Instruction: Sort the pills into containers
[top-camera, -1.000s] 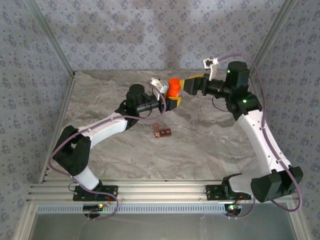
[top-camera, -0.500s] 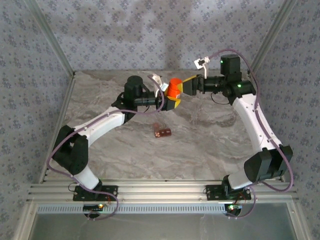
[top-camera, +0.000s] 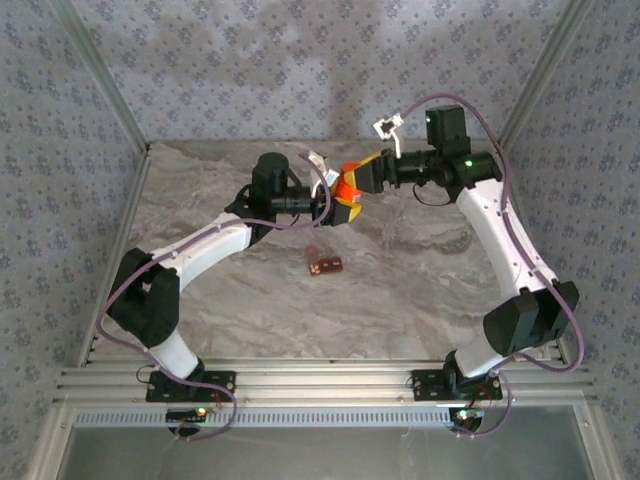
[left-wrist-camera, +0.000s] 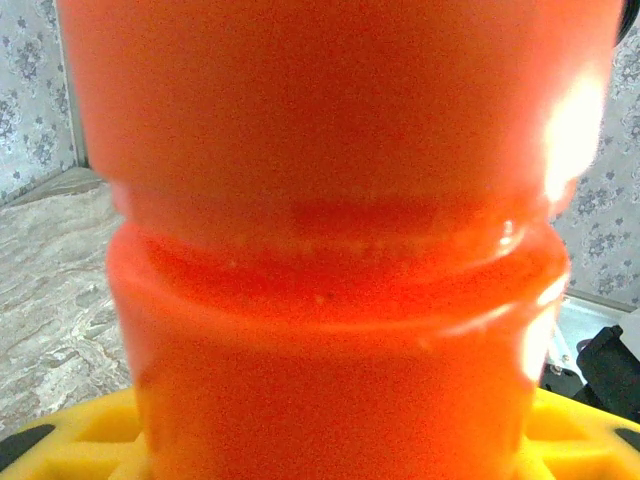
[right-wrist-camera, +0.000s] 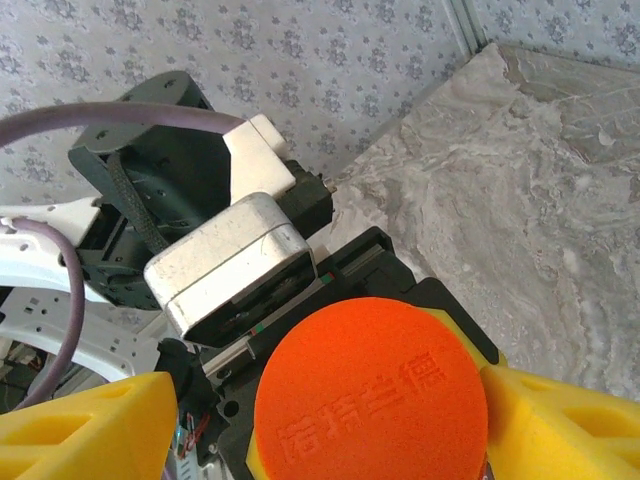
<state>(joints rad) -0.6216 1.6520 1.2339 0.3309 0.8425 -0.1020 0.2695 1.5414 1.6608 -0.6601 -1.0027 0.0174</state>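
While the left arm (top-camera: 200, 248) reaches from its near-left base toward the far middle of the table (top-camera: 430, 285), the container strip (top-camera: 324, 264), a small reddish-brown row of cells, lies flat on the marbled top just near of that arm's wrist, apart from both grippers. Slightly right of the strip and farther back, the left gripper (top-camera: 343, 207) is pinching the lower body of an orange bottle (top-camera: 346, 186); the left wrist view has its yellow pads (left-wrist-camera: 75, 440) at the bottle's base on either side. From the right, the right gripper (top-camera: 358, 176) meets the bottle's top. Its yellow fingers (right-wrist-camera: 560, 420) are spread to either side of the orange cap (right-wrist-camera: 370, 390), which bears embossed characters. The finger on the right of the wrist view sits close against the cap's edge, and the other stands off with a dark gap between.
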